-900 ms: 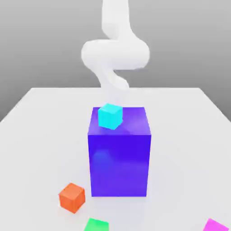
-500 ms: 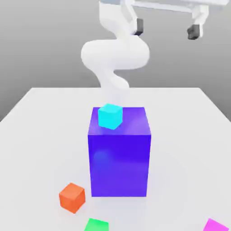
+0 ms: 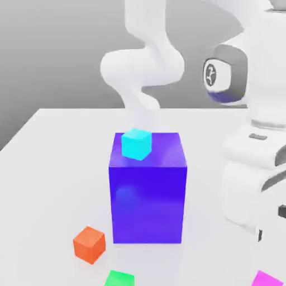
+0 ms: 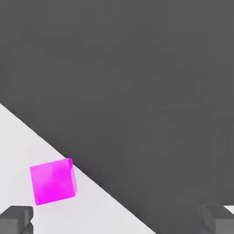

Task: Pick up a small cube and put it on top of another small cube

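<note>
Claw [image 4: 116, 221] gapes wide, empty; magenta cube [image 4: 53, 181] lies just beside one finger [image 4: 17, 219].

Cyan cube [image 3: 137, 143]: small, resting upright on the top face of the large blue block [image 3: 148, 190], a little left of its middle in the exterior view, turned slightly askew to the block's edges. Magenta cube [image 4: 53, 181]: small, lying flat on the white table [image 3: 50, 162] close to the table's edge; in the exterior view it sits at the bottom right corner, partly cut off.

Four small cubes [image 3: 137, 143], one big block [image 3: 148, 195].
</note>
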